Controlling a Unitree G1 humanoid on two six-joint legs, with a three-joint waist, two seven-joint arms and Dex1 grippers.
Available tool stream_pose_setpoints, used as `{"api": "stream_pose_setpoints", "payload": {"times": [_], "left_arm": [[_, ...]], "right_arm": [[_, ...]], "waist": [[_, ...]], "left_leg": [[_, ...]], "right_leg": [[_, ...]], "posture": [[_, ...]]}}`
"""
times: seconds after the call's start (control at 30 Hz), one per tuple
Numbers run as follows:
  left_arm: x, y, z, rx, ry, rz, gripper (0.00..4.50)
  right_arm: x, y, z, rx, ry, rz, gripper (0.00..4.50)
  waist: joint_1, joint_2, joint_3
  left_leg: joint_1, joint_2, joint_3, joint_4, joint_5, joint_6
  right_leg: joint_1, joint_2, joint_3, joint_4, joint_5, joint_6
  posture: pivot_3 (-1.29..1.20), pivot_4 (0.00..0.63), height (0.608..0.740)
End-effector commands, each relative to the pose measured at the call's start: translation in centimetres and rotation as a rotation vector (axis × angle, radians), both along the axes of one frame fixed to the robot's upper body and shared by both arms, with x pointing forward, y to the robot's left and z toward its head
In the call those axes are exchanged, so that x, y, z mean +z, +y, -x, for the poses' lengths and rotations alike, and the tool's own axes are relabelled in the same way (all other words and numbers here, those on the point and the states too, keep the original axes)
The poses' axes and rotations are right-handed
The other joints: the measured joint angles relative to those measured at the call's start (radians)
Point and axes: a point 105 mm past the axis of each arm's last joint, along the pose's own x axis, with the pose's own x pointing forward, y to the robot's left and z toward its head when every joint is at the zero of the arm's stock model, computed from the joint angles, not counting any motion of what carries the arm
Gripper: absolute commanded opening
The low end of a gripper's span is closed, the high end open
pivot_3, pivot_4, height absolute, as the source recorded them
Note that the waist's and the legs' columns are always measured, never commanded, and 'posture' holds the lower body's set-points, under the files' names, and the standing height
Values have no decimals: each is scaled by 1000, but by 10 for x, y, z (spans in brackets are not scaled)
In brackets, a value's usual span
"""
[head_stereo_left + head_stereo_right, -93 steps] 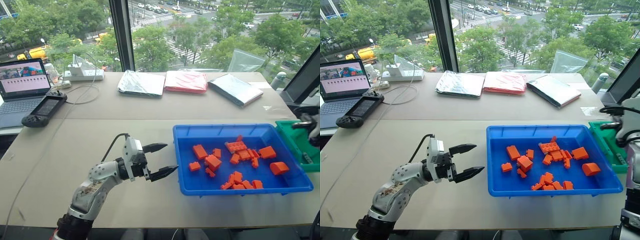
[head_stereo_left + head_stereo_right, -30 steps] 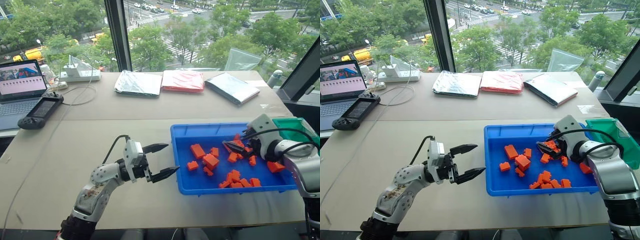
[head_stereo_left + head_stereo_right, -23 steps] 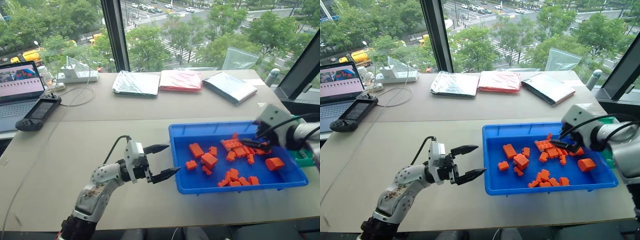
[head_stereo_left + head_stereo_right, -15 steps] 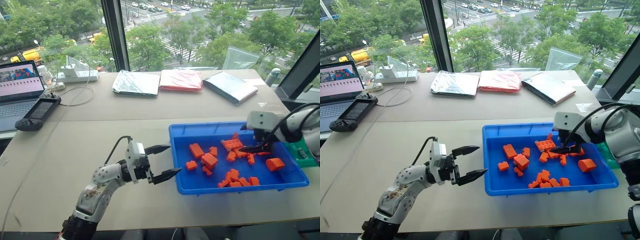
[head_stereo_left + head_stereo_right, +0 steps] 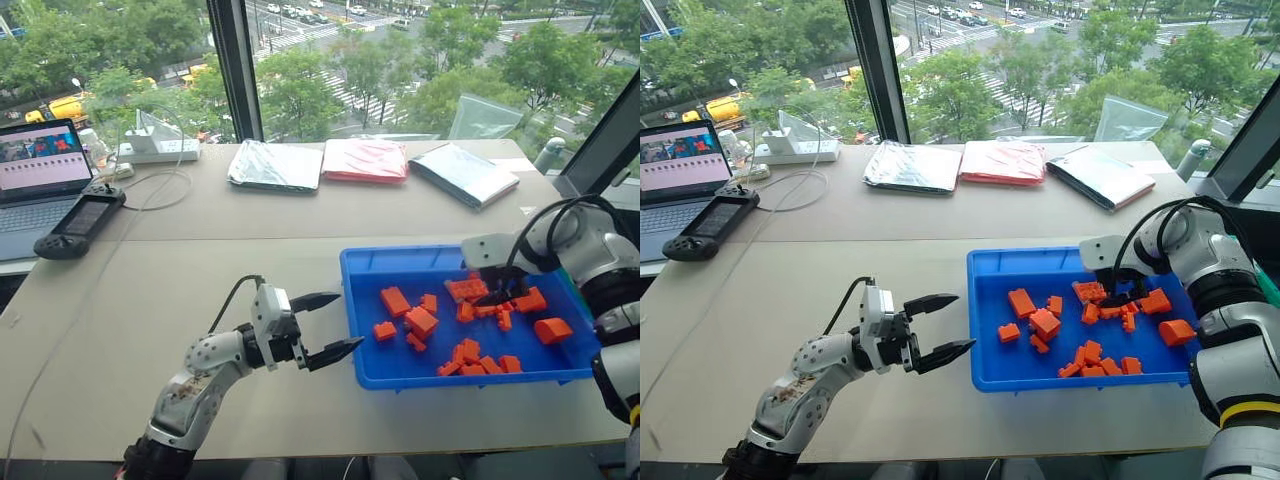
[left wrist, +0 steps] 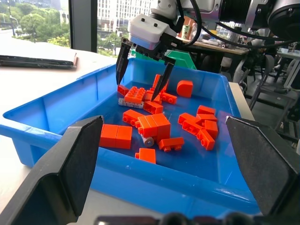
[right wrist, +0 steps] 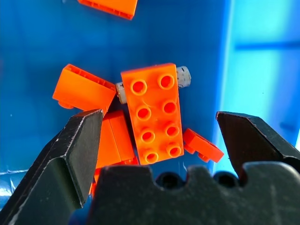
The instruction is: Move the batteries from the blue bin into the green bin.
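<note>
Studded orange block (image 7: 154,115) atop a battery (image 7: 183,76), perhaps barring the tool (image 7: 159,140).

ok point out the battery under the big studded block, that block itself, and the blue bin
battery (image 7: 183,76), right wrist view, on its pale end poking out beside the block
studded orange block (image 7: 152,112), right wrist view, on its studded top face
blue bin (image 5: 360,262), left eye view, on its far left rim corner

The robot's arms are silver-grey metal in rounded segments, each ending in a white boxy wrist block, pointed black fingers (image 5: 322,326) and a looping black cable (image 5: 228,301).
</note>
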Motion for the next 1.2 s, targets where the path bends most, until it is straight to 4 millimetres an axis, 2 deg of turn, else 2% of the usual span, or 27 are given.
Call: {"api": "stream_pose_setpoints", "payload": {"times": [0.03, 0.17, 0.37, 0.6, 0.7, 0.87, 0.93, 1.1, 1.13, 1.2], "left_arm": [[10, -2, 4, -11, -33, 24, 4500], [9, -2, 4, -8, -29, 26, 4500], [7, -1, 4, -8, -24, 21, 4500], [7, -2, 4, -12, -25, 19, 4500], [7, -2, 4, -12, -24, 20, 4500], [7, -1, 4, -5, -17, 18, 4500], [8, 0, 4, -3, -19, 17, 4500], [9, -1, 3, -9, -20, 11, 4500], [9, -1, 3, -10, -19, 10, 4500], [10, -1, 3, -14, -19, 9, 4500]], "right_arm": [[8, -3, -1, 12, -15, 2, 2786], [7, -2, -3, 9, -26, 0, 1504], [17, -4, -5, 3, -59, -8, 1477], [57, -2, 4, -2, -167, -94, 1477], [66, -4, 17, -55, -173, -150, 1477], [58, -29, 65, -240, -134, -171, 1477], [54, -33, 73, -303, -139, -177, 2476], [48, -40, 85, -383, -143, -149, 4108], [49, -38, 83, -378, -158, -149, 4381], [55, -28, 74, -363, -206, -192, 4459]], "waist": [[0, 0, 0], [0, 0, 0], [-1, 0, 0], [2, 1, 1], [5, 1, 0], [27, 1, 0], [26, 1, 0], [8, 1, 0], [6, 1, 0], [1, 1, 0]], "left_leg": [[0, 0, 0, 0, 0, 0], [0, 0, 0, 0, 0, 0], [0, 0, 0, 0, 0, 0], [-2, 0, 0, 0, 0, 0], [-2, 0, 0, 0, 0, 0], [-4, 0, -2, 0, 0, 0], [-6, -1, 0, 1, 0, 0], [-4, -1, 1, 2, 1, 0], [-3, -1, 1, 2, 1, 0], [-2, -1, 2, 2, 2, 0]], "right_leg": [[0, 0, 0, 0, 0, 0], [0, 0, 0, 0, 0, 0], [0, 0, 0, 0, 0, 0], [-2, 0, 0, 1, 0, 0], [-2, 0, 0, 1, 0, 0], [-3, -2, -2, 1, 0, 0], [-6, -3, 0, 1, 0, 0], [-5, -2, 1, 5, 1, 0], [-5, -2, 1, 5, 1, 0], [-5, -1, 1, 8, 1, 0]], "posture": [[0, 150, 740], [0, 150, 740], [0, 150, 740], [0, 150, 740], [0, 150, 740], [0, 150, 740], [0, 150, 740], [0, 150, 740], [0, 150, 740], [0, 150, 740]]}}
